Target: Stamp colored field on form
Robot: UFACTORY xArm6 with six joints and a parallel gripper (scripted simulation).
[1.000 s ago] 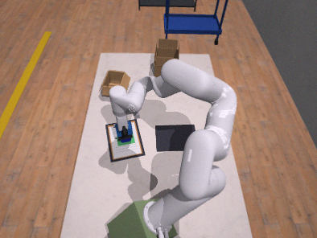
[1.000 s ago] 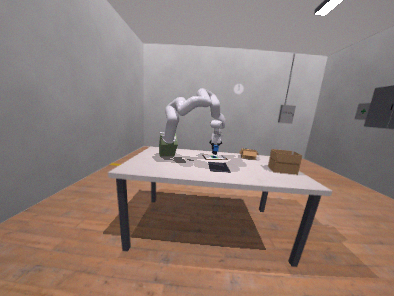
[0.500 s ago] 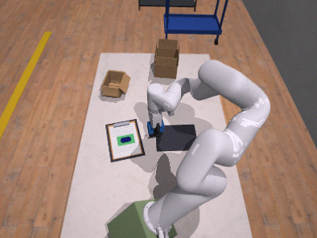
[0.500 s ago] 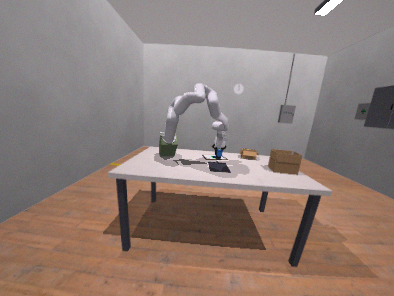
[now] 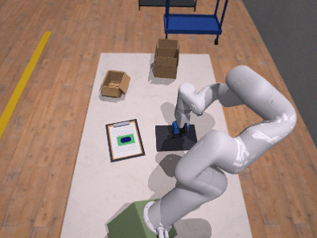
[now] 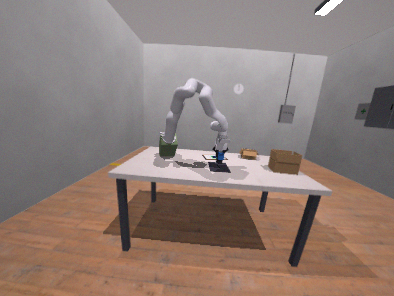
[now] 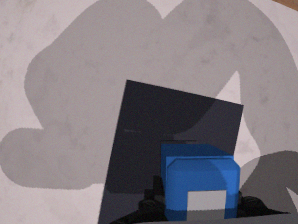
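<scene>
1. Stamp (image 5: pixel 176 128), blue, is clamped between the fingers of the gripper (image 5: pixel 179 130) in the top view, over the dark mat (image 5: pixel 176 137) and near its far edge. Whether the stamp touches the mat cannot be told from above. Left of the mat, apart from it, lies the form (image 5: pixel 125 139) on a clipboard, its green field (image 5: pixel 125 139) bearing a dark blue mark. Two boxes (image 5: pixel 115 84) (image 5: pixel 166 59) sit farther back on the table (image 5: pixel 100 189). The arm bends over from its green base (image 5: pixel 125 225).

2. Exterior view: the arm arches high and reaches straight down. The stamp (image 6: pixel 220 155) hangs upright in the gripper (image 6: pixel 220 154), just above or on the mat (image 6: pixel 220 168); the gap is too small to judge.

3. Wrist view: the stamp (image 7: pixel 200 185) fills the lower middle, gripped from both sides, with the mat (image 7: pixel 160 136) beneath it and the arm's shadow spread over the table (image 7: pixel 60 30).
</scene>
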